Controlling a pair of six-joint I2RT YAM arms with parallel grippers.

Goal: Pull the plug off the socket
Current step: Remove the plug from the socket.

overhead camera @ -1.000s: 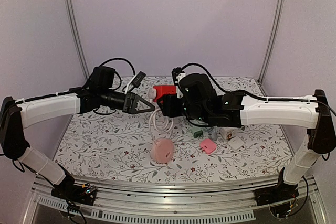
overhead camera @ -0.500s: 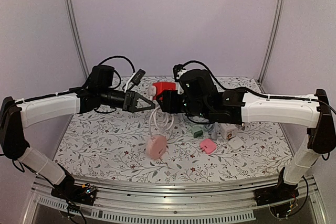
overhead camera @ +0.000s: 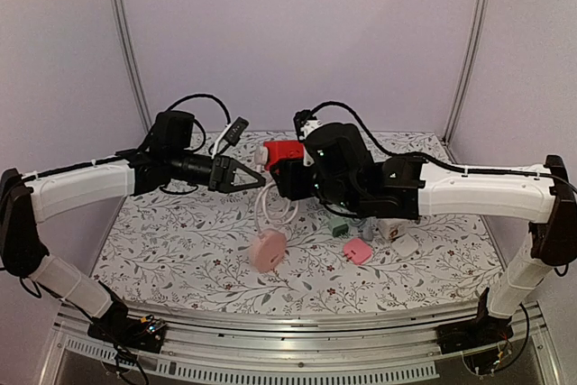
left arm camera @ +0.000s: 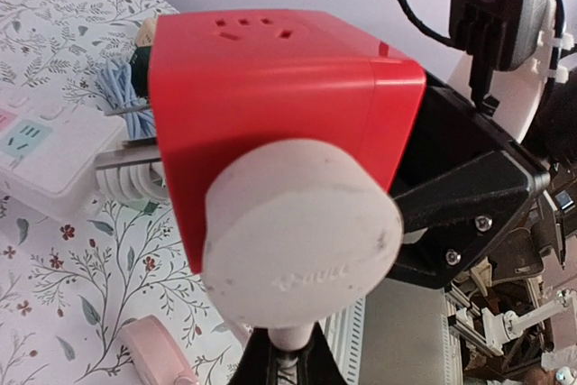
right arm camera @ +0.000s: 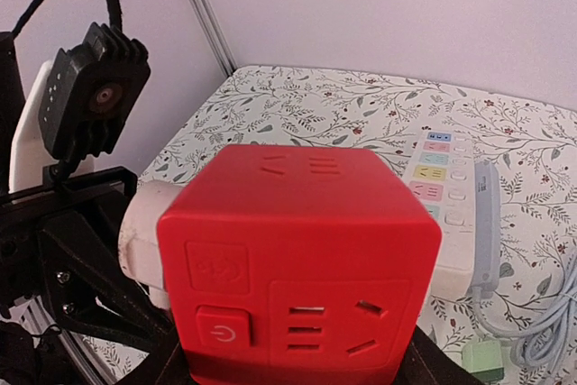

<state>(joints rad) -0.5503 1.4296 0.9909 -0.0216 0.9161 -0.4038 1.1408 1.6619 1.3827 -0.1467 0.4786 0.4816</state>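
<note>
Plug [left arm camera: 302, 232] sits seated in the red socket's [right arm camera: 297, 250] face toward my L arm, both up in the air, well clear of the tabletop [overhead camera: 180, 250]. Its axis runs roughly level, L–R, so I'd pull straight back along my L arm. L tool [left arm camera: 287, 362] is clenched on the plug's neck; R tool [overhead camera: 290, 173] grasps the socket. Cord hangs to a pink reel [overhead camera: 269, 252] below. Room behind L tool looks free.

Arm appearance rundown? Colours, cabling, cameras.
Left arm and right arm: white shells on the long links, black joints and wrists. Black triangular fingers. Black cables loop above each wrist. Black box camera on a white bracket.
</note>
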